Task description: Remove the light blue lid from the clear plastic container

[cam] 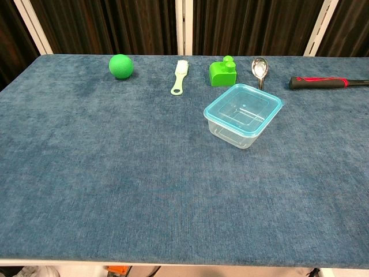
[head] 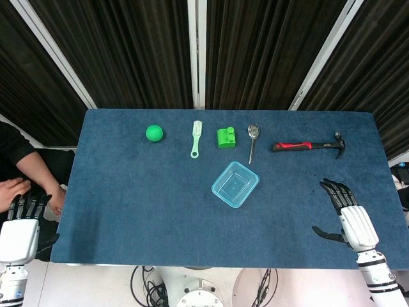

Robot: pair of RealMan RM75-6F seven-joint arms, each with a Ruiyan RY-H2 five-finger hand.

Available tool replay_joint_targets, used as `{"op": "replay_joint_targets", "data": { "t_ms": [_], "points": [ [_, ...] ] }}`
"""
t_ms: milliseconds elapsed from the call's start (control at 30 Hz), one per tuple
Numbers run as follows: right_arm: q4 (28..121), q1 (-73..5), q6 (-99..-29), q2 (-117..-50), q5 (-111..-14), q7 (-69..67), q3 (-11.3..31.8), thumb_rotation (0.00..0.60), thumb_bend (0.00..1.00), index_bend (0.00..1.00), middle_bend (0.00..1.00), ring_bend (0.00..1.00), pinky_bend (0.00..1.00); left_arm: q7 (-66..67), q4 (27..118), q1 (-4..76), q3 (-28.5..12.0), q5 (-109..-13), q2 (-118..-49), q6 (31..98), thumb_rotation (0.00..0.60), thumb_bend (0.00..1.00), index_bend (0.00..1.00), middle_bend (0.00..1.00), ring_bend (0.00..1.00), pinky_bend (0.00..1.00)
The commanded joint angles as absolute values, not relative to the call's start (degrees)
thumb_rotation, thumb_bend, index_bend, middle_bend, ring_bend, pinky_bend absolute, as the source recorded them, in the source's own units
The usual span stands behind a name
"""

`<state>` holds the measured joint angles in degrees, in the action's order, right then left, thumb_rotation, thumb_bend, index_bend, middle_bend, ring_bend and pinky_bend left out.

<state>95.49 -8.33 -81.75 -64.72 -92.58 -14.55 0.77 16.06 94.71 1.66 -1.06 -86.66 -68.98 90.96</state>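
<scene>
Hovering off the table's (head: 128, 211) left edge, the left robot hand (head: 22, 224) holds nothing, fingers straight and slightly apart; along the far side lie a ball (head: 154, 132), brush (head: 196, 138), block (head: 225, 137), spoon (head: 253, 139) and hammer (head: 310, 145). Nearer, right of centre, the container (cam: 239, 127) sits with its lid (cam: 244, 108) on; the right robot hand (head: 345, 214) is spread wide and empty over the table's right side.

Even overhead light, soft shadows, sharp focus

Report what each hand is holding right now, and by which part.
Nothing is held. The left hand sits off the table's left edge, the right hand rests open near the right edge, and the container stands untouched, its light blue lid on.
</scene>
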Motion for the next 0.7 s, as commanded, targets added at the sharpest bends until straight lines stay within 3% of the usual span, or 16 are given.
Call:
{"op": "replay_joint_targets", "data": {
  "t_ms": [33, 300, 433, 700],
  "points": [
    [95.4, -8.4, -81.6, -65.0, -92.4, -14.8, 0.7, 0.6, 0.04, 0.0, 0.04, 0.0, 0.0, 15.8, 95.1, 1.8, -1.4, -86.4, -68.8, 90.6, 0.6, 0.0, 0.15, 0.12, 0.0, 0.01],
    [94.6, -10.6, -78.8, -65.8, -92.8, -16.1, 0.9, 0.6, 0.04, 0.0, 0.1, 0.0, 0.0, 16.7, 96.7, 2.3, -1.9, -86.5, -68.6, 90.3, 0.6, 0.0, 0.15, 0.12, 0.0, 0.01],
    [92.9, -15.2, -71.6, -66.9, -90.6, -18.8, 2.3, 0.6, 0.04, 0.0, 0.15, 0.0, 0.0, 17.0, 97.3, 2.7, -2.0, -87.2, -69.0, 90.1, 0.6, 0.0, 0.15, 0.12, 0.0, 0.01],
    [83.1, -26.1, -56.4, -72.9, -85.7, -29.6, 6.5, 0.6, 0.04, 0.0, 0.14, 0.0, 0.0, 17.6, 98.2, 3.7, -2.5, -87.1, -69.7, 88.6, 0.6, 0.0, 0.15, 0.12, 0.0, 0.02]
  ]
}}
